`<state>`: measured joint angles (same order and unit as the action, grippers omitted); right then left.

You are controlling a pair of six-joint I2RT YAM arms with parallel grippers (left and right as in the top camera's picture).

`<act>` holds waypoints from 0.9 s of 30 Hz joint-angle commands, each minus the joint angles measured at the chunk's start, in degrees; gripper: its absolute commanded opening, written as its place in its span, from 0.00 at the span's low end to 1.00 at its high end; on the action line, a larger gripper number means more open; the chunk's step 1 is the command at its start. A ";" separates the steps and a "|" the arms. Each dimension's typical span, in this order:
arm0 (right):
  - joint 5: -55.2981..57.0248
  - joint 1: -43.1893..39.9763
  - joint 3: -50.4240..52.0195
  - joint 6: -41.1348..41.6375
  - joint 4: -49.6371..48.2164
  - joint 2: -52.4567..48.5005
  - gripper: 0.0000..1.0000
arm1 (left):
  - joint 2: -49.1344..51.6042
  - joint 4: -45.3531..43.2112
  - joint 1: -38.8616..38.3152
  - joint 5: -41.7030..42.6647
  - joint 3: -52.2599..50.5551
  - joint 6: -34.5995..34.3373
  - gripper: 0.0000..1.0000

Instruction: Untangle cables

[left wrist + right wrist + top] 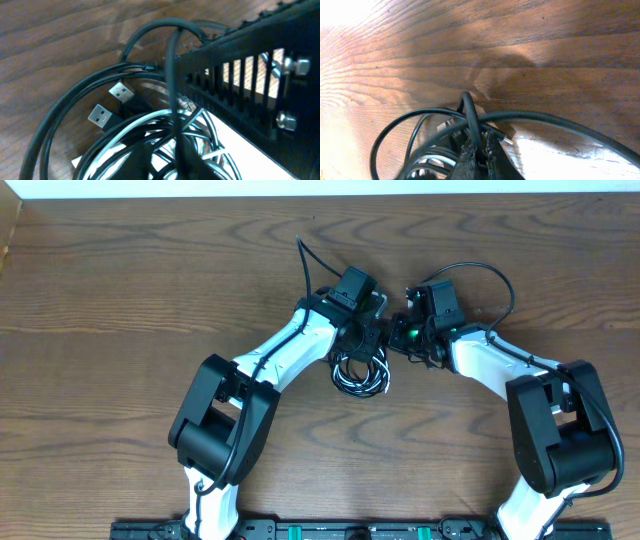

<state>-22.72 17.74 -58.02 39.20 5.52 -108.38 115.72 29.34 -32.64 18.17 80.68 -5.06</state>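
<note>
Overhead, the cables lie coiled mid-counter; the right hand, at two o'clock, pinches a black one; whether the left hand grips anything is unclear

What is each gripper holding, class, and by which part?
The right gripper pinches a thin black cable at a bend in its loop. Whether the left gripper holds anything cannot be told.

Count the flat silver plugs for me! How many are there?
2. Both show in the left wrist view, side by side on the table: the upper plug and the lower plug below-left of it. More may hide under the cables.
</note>
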 commanded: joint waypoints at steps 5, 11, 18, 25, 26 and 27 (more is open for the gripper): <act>0.13 -0.50 -0.26 -0.94 0.04 -1.05 0.01 | -3.17 0.61 1.90 0.70 -0.46 0.00 0.08; 0.13 -0.50 -0.26 -0.92 0.04 -1.05 0.01 | -10.54 1.88 2.80 0.68 -0.46 0.00 0.08; 0.20 -0.50 -0.26 -0.92 0.04 -1.05 0.01 | -16.35 2.75 2.84 0.66 -0.46 0.02 0.08; 0.28 -0.50 -0.26 -0.92 0.04 -1.05 0.01 | -22.16 2.91 2.86 0.63 -0.46 0.02 0.08; 0.31 -0.50 -0.26 -0.92 0.04 -1.05 0.01 | -22.82 2.89 2.86 0.63 -0.46 0.02 0.08; 0.31 -0.50 -0.26 -0.92 0.04 -1.05 0.01 | -23.50 2.89 2.86 0.63 -0.46 0.02 0.08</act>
<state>-24.27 17.74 -58.02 39.20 5.19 -108.38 96.60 32.64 -30.09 18.79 80.12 -4.91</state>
